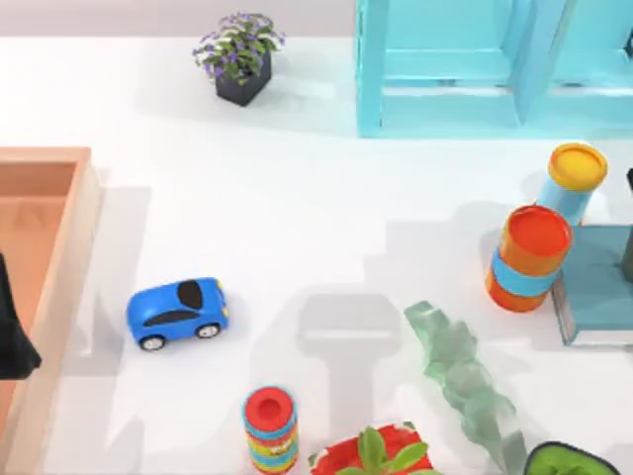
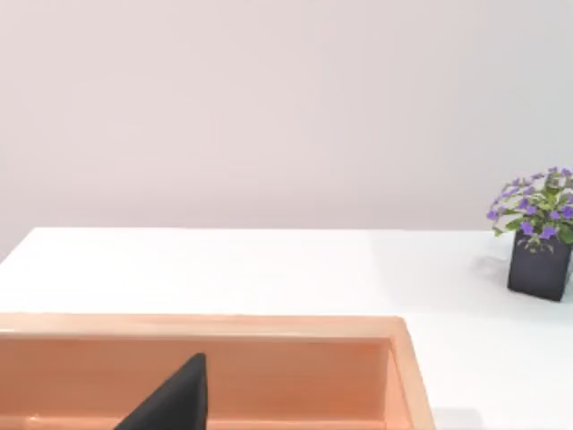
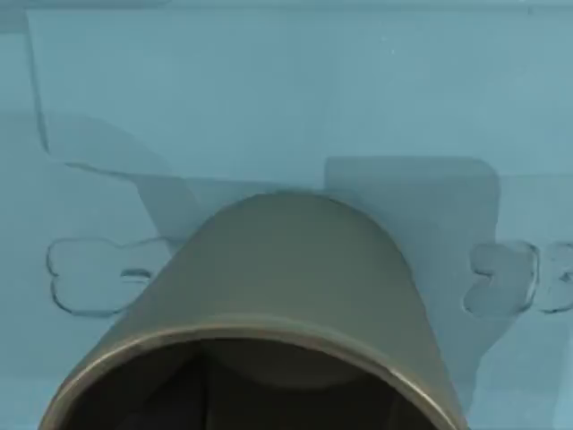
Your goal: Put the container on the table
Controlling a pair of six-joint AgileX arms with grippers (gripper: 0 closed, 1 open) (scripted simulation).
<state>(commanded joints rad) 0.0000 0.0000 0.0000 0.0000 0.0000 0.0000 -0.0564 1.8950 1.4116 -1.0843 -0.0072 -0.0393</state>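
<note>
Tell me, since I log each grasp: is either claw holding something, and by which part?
It cannot be told. The right wrist view has the container close up over a blue surface, with no fingers visible on it.

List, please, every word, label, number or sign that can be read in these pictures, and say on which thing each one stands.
None can be read.
Striped can: marks on its side, too blurred to read.
Blue surface behind the container: faint outlined shapes, not legible as letters.
Orange can, yellow-lidded can, toy car: no text visible.
</note>
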